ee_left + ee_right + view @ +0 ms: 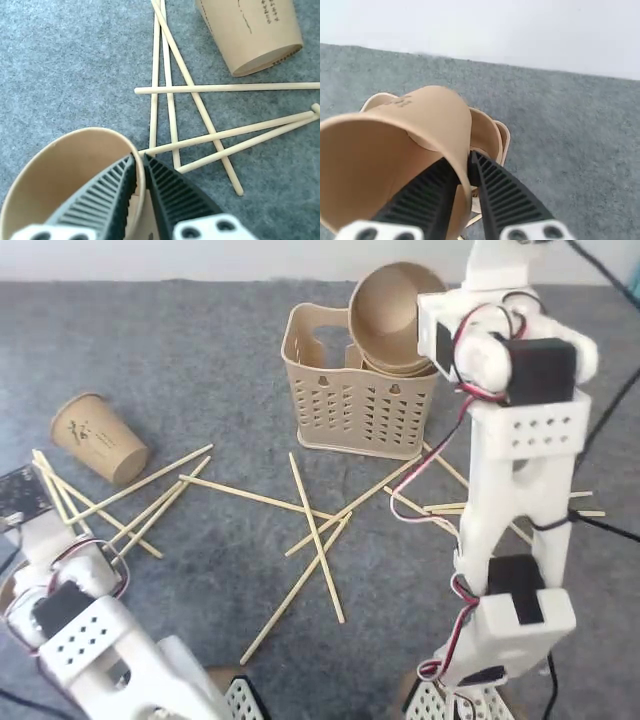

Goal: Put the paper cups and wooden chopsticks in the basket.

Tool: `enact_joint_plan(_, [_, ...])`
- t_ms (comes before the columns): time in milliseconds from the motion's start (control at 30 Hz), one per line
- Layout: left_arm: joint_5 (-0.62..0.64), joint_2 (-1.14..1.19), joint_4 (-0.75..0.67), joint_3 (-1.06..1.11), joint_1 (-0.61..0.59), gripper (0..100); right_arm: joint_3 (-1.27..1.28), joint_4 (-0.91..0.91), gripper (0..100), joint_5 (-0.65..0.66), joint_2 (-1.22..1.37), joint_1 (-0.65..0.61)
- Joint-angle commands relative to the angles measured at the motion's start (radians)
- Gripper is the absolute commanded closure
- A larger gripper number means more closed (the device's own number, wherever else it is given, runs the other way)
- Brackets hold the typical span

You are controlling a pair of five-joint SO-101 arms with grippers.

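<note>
The black ribbed fingers (172, 192) of the left end effector (139, 158) are clamped on the rim of a tan paper cup (65, 180), with one finger inside the mouth and the other outside against the wall. In the high view this arm sits at the lower left of the frame. Just past that cup, pale wooden chopsticks (200, 107) lie crossed over one another on the grey felt-covered counter (65, 60). Beyond them a second tan paper cup with dark print (250, 35) lies on its side. In the high view it is at the left of the frame, close to the ends of several sticks.

The right end effector (468, 159) is closed on the wall of a third tan paper cup (395, 150), again with one finger inside and one outside. In the high view this cup is tilted with its open mouth toward the camera. It is held over the right end of the beige perforated plastic basket (350, 405), which stands upright at the upper centre of the frame. Directly beneath the held cup, more nested cup rims (405, 367) show inside the basket.

More chopsticks are scattered across the middle of the high view, overlapping in loose crosses. A few lie right of the basket, partly hidden behind the right arm. All of them rest on the counter, outside the basket.
</note>
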Motion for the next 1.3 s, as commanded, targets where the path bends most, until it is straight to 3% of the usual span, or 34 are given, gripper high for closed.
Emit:
enact_joint_plan(0, [0.005,-0.011,-0.021,0.002,0.002,99,-0.052,-0.004,99.1,0.008,0.002,-0.008])
enact_joint_plan(500, [0.005,-0.011,-0.017,0.005,0.029,99,-0.051,0.074,98.4,0.100,0.044,0.067])
enact_joint_plan(733, [0.005,-0.011,-0.017,0.005,0.028,99,-0.058,0.067,77.5,0.092,0.039,0.065])
enact_joint_plan(1067, [0.005,-0.011,-0.017,0.005,0.028,99,-0.264,0.209,82.0,0.029,-0.148,0.076])
enact_joint_plan(1267, [0.006,-0.011,-0.015,-0.005,0.026,99,0.121,0.206,98.0,-0.005,-0.441,0.197])
